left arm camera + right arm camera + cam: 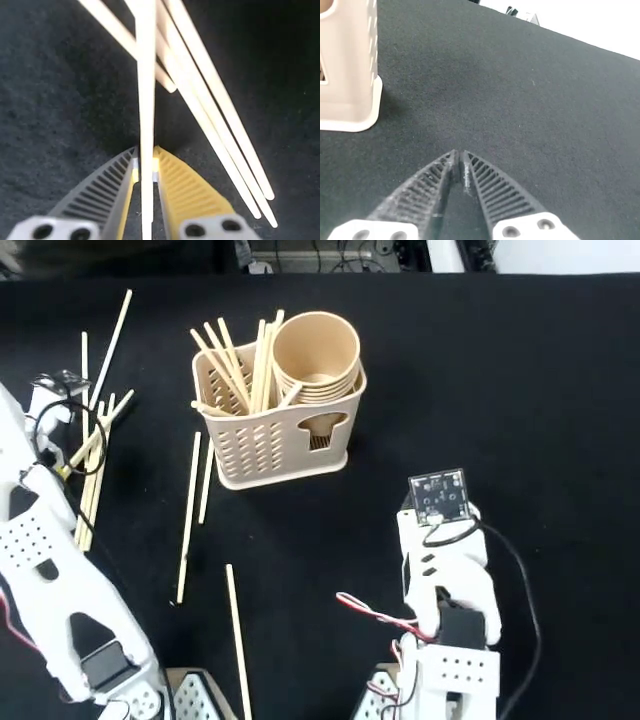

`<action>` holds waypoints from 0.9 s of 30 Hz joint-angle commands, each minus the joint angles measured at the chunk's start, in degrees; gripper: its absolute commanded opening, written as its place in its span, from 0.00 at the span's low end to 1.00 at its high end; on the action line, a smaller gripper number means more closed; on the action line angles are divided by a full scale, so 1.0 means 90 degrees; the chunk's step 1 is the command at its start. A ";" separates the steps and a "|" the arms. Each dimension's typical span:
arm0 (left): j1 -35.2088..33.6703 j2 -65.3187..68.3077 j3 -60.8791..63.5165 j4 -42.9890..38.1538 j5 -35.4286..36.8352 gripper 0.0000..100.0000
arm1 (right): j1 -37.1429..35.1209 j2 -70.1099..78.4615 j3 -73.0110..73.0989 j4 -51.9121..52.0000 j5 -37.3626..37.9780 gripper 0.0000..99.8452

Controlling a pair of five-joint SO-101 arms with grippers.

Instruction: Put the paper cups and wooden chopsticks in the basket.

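Note:
A beige slotted basket (275, 445) stands at the table's middle back, holding a stack of paper cups (316, 355) and several wooden chopsticks (240, 365). At the left edge my left gripper (145, 167) is shut on one chopstick (145, 90), above a loose bundle of chopsticks (215, 115) lying on the cloth. In the high view that held chopstick (95, 435) angles up over the bundle (92, 490). My right gripper (458, 165) is shut and holds nothing, raised over the cloth to the right of the basket corner (350, 75).
Loose chopsticks lie on the black cloth: one long stick (188, 520) and a short one (206, 485) left of the basket, another (238, 640) near the front, two (112, 335) at the back left. The right arm (445, 590) sits at the front right.

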 commanded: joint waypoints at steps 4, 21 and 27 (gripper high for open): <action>-0.0005 -0.0195 -0.0151 0.0049 0.1573 0.03 | -0.0088 -0.0005 -0.0015 -0.0098 0.0049 0.01; 0.0620 -0.5665 0.2535 -0.0020 0.5402 0.03 | -0.0078 -0.0015 -0.0015 -0.0098 0.0049 0.01; 0.0737 -0.7140 0.2525 -0.1201 0.6701 0.03 | -0.0078 -0.0015 -0.0015 -0.0098 0.0049 0.01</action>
